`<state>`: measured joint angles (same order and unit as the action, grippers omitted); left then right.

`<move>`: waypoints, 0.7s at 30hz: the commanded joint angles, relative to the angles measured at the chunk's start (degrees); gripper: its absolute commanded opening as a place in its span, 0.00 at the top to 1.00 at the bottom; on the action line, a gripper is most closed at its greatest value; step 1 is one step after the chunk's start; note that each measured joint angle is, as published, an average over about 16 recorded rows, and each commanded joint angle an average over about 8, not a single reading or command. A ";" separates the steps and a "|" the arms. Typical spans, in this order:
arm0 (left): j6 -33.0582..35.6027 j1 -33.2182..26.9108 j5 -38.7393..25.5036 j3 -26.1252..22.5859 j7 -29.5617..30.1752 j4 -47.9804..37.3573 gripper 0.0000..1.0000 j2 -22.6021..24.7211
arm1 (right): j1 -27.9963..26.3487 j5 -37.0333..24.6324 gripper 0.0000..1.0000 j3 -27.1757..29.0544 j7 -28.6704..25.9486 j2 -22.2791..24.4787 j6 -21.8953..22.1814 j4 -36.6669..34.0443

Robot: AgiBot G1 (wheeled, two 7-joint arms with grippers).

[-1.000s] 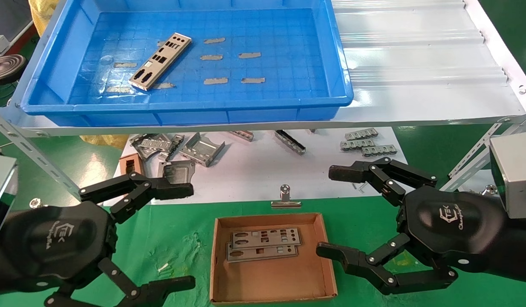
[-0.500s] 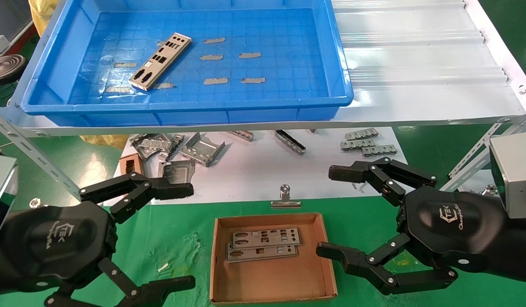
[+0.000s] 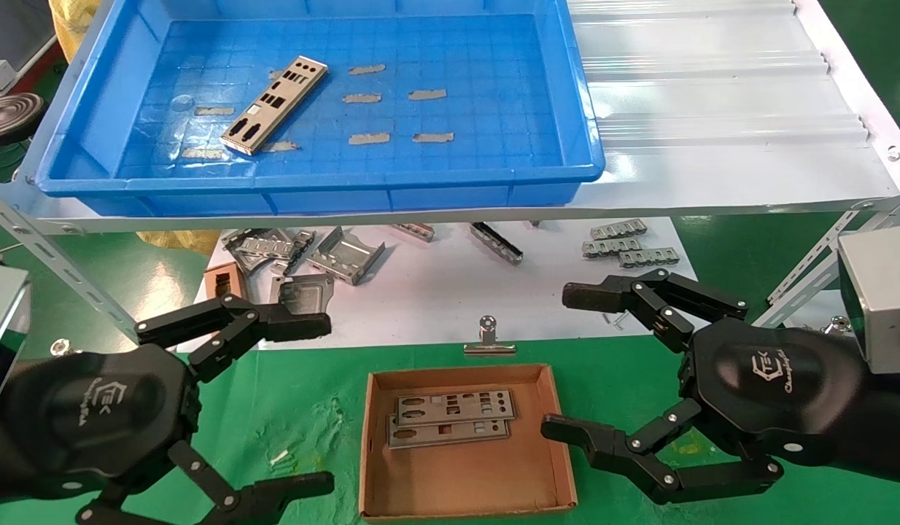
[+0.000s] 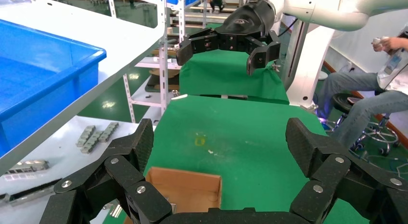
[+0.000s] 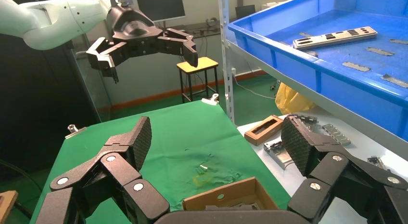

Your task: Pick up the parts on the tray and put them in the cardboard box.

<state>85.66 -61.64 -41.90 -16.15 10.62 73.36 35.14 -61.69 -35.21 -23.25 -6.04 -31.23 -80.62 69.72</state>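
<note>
One silver punched plate (image 3: 275, 104) lies slanted on the floor of the blue tray (image 3: 581, 117), left of its middle; it also shows in the right wrist view (image 5: 334, 37). Two more plates (image 3: 450, 417) lie stacked in the brown cardboard box (image 3: 563, 459) on the green cloth. My left gripper (image 3: 315, 405) is open and empty, just left of the box. My right gripper (image 3: 570, 361) is open and empty, just right of the box. Both hang low above the cloth, well below the tray's shelf.
Bent grey brackets (image 3: 344, 255) and ridged strips (image 3: 629, 244) lie on the white sheet under the shelf. A small brown frame (image 3: 222, 281) sits near my left gripper. A metal clip (image 3: 488, 339) lies behind the box. Grey tape patches (image 3: 362, 97) dot the tray floor.
</note>
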 commanded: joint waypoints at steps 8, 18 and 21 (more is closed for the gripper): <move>0.00 0.00 0.00 0.00 0.00 0.00 0.00 0.00 | 0.00 0.00 0.00 0.00 0.00 0.00 0.00 0.00; 0.00 0.00 0.00 0.00 0.00 0.00 0.00 0.00 | 0.00 0.00 0.00 0.00 0.00 0.00 0.00 0.00; 0.00 0.00 0.00 0.00 0.00 0.00 0.00 0.00 | 0.00 0.00 0.00 0.00 0.00 0.00 0.00 0.00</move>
<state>85.66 -61.64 -41.90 -16.15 10.62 73.36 35.14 -61.68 -35.21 -23.25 -6.04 -31.23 -80.62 69.72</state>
